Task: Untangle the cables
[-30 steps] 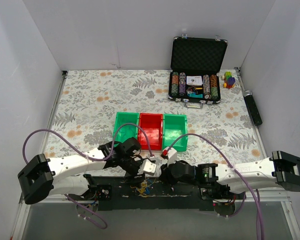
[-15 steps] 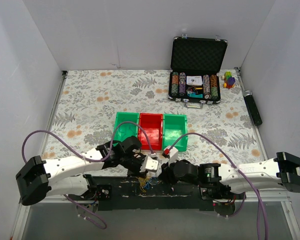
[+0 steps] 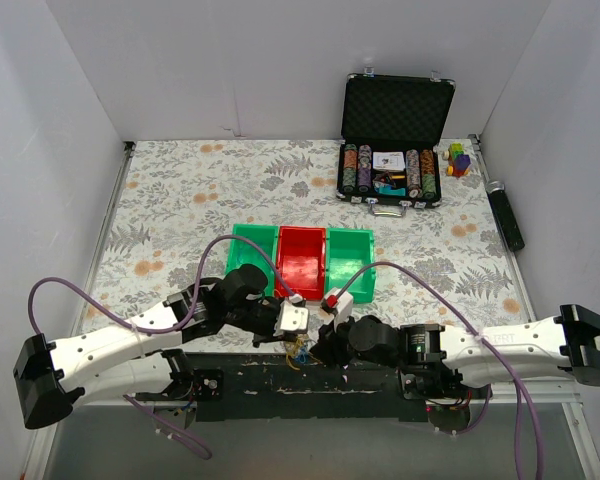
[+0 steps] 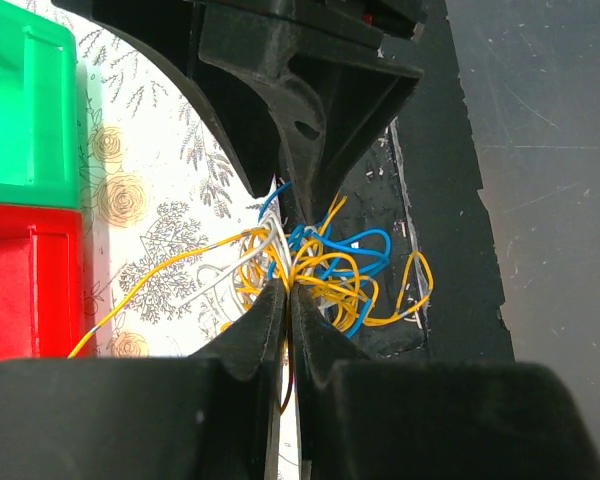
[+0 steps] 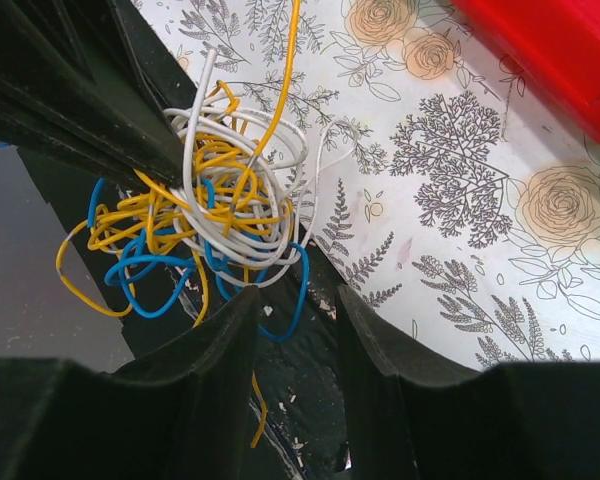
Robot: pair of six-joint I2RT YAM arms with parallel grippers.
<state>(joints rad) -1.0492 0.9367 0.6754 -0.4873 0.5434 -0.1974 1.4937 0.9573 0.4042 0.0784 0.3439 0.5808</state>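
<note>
cables (image 4: 310,265): knot straddling mat's (image 4: 170,240) near edge and black base plate (image 4: 450,150) | left gripper (image 4: 288,290): pressed together, pinching strands | right gripper (image 5: 290,300): fingers spread, knot just beyond tips | red bin (image 3: 302,262) near behind

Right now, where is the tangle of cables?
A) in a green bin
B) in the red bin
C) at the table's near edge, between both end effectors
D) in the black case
C: the cables sit at the near edge, between the left end effector and the right end effector.

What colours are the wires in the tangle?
Yellow, white and blue cables; clearest in the right wrist view.
</note>
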